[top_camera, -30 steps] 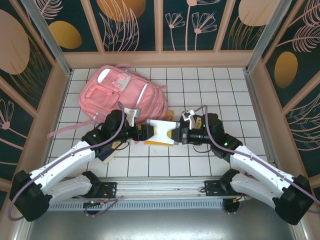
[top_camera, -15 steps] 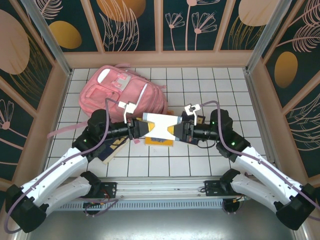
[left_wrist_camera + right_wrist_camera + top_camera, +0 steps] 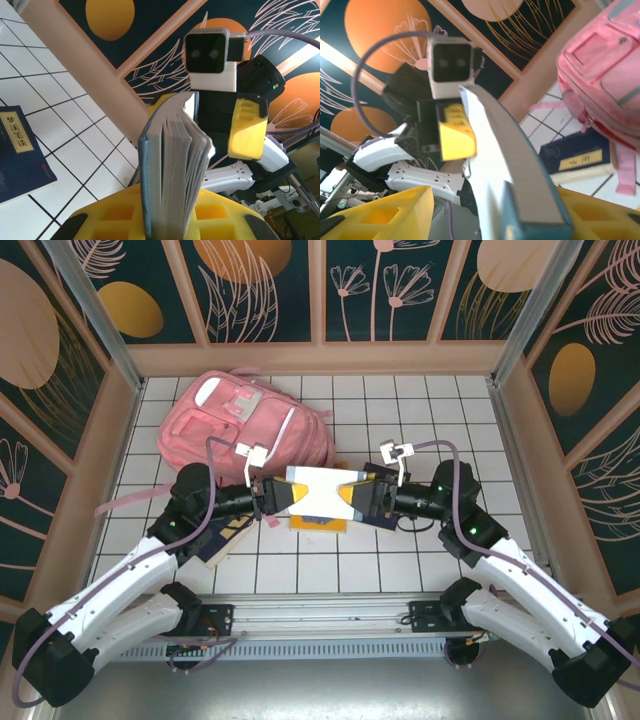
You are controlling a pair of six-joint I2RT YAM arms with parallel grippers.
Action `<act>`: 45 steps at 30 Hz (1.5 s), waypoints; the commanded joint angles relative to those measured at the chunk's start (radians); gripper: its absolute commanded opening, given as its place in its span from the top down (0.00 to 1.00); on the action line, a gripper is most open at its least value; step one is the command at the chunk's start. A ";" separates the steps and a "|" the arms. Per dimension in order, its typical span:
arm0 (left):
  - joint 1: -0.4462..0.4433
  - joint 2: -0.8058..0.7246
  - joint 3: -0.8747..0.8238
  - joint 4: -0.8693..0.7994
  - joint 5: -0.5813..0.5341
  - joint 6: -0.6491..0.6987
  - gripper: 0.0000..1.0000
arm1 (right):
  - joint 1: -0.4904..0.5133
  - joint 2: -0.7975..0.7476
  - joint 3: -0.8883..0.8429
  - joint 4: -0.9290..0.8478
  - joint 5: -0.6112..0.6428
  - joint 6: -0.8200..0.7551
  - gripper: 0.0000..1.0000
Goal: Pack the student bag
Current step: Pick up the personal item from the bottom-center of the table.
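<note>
- The left fingers (image 3: 112,220), wide a second ago, are now closed on one end of the pale-covered book (image 3: 318,492), which is held in the air over the middle of the counter (image 3: 420,410).
- The right fingers (image 3: 395,210), clamped on the other end until just now, are loosened. A gap is seen between one finger and the cover.
- A handover is judged to be under way, with the book passed to the arm nearer the student bag (image 3: 240,430).
- The bag lies flat by the far left corner of the counter. Whether it is unzipped cannot be told.
- From the left wrist, the fanned page edge is shown, with a dark blue book (image 3: 20,150) flat on the tiles.
- From the right wrist, the bag's front pockets and a strap hanging beside another blue book are shown.
- From above, a yellow-edged book (image 3: 320,524) is seen lying on the counter under the held one.
</note>
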 commanded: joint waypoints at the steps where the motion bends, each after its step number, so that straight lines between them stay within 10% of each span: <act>1: -0.001 -0.026 -0.017 0.114 -0.001 -0.026 1.00 | 0.015 0.013 -0.013 0.137 -0.029 0.049 0.52; 16: 0.003 -0.031 -0.008 0.074 -0.050 0.007 1.00 | 0.024 0.019 -0.142 0.301 -0.026 0.150 0.59; 22: 0.002 -0.004 0.006 0.036 -0.062 0.027 1.00 | 0.035 0.020 -0.125 0.242 0.022 0.105 0.92; 26: 0.012 0.051 0.123 -0.232 -0.167 0.175 0.55 | 0.026 0.008 -0.040 0.019 0.149 -0.013 1.00; 34: 0.169 0.294 0.412 -0.640 -0.494 0.409 0.46 | 0.022 -0.041 0.024 -0.317 0.689 -0.126 1.00; 45: 0.228 0.771 0.756 -0.665 -0.616 0.510 0.43 | 0.019 -0.064 -0.007 -0.334 0.743 -0.138 1.00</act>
